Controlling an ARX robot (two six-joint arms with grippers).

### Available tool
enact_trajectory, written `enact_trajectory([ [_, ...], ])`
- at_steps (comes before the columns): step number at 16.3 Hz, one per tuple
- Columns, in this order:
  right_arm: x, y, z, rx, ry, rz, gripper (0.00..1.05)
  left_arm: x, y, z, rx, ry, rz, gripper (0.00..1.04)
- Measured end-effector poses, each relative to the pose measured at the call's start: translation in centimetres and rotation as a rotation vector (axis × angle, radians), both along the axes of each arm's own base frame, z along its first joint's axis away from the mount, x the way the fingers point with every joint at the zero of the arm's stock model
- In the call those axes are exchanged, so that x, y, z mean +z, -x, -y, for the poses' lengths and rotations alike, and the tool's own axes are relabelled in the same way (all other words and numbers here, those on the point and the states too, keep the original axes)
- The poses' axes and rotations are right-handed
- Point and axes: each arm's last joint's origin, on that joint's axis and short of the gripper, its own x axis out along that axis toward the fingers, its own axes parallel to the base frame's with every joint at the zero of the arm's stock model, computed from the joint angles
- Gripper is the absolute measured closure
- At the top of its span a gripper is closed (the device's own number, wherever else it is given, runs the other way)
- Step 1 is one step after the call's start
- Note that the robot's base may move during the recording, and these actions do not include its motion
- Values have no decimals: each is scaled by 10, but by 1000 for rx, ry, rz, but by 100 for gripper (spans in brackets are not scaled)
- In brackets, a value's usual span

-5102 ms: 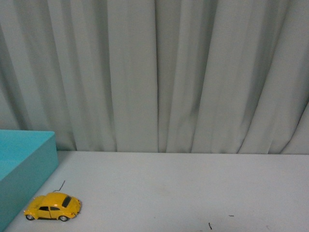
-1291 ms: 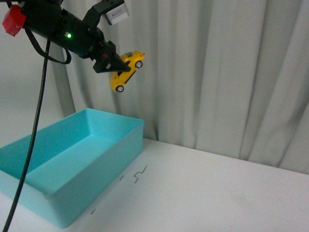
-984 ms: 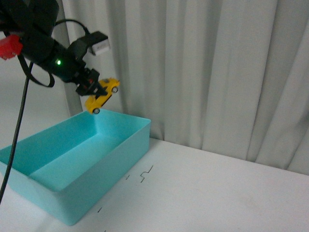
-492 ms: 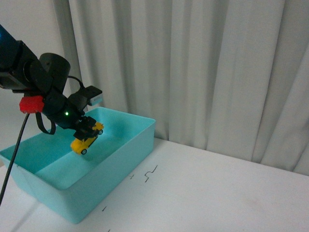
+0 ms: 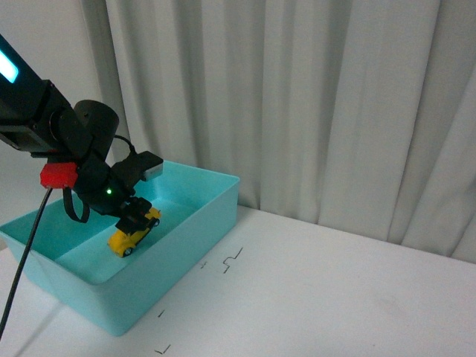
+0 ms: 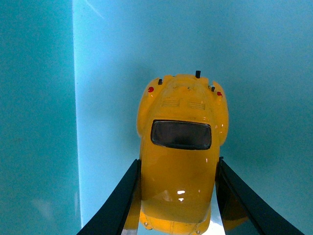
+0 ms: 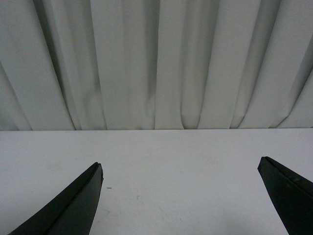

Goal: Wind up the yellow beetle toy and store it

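Note:
The yellow beetle toy (image 5: pixel 132 233) hangs tilted, nose down, inside the turquoise bin (image 5: pixel 190 236), low over its floor. My left gripper (image 5: pixel 137 216) is shut on it. In the left wrist view the glossy yellow beetle toy (image 6: pixel 180 147) fills the gap between my two black fingers (image 6: pixel 117 203), its dark rear window facing the camera, with the bin floor behind it. I cannot tell whether its wheels touch the floor. My right gripper (image 7: pixel 180 169) is open over bare white table, nothing between its fingers; it does not show in the front view.
The turquoise bin sits at the left of the white table (image 5: pixel 335 297), near a grey curtain (image 5: pixel 312 104). Small dark marks (image 5: pixel 232 262) lie on the table beside the bin. A black cable (image 5: pixel 22 260) hangs from the left arm.
My left gripper carried the toy from the white table beside the bin down into the bin, and over the last half second it sank a little lower toward the floor.

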Motion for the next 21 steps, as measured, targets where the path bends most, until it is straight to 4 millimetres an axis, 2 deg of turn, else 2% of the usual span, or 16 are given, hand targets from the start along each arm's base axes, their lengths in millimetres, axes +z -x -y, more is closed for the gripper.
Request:
enact_trajectory([
  [1,0,0,0,0,0,0,7,0,0,0,1,2,-1,65],
  [2,0,0,0,0,0,0,7,-1,1,1,-1,7,-12,55],
  [5,0,0,0,0,0,0,7,1,3,8,-34,40,-2,12],
  [6,0,0,0,0,0,0,7,15,6,15,-53,30,33,7],
  [8,0,0,0,0,0,0,7,51,10,22,-68,-2,166,7],
  [10,0,0,0,0,0,0,7,82,26,30,-85,-17,286,7],
  [11,0,0,0,0,0,0,7,103,46,34,-86,-17,372,7],
  [12,0,0,0,0,0,0,7,110,59,41,-128,42,685,19],
  [14,0,0,0,2,0,0,7,99,94,73,-101,184,902,41],
  [16,0,0,0,0,0,1,7,94,121,103,-115,249,991,63],
  [19,0,0,0,0,0,1,7,79,163,127,-64,280,981,104],
  [21,0,0,0,0,0,0,7,75,181,139,-77,286,984,103],
])
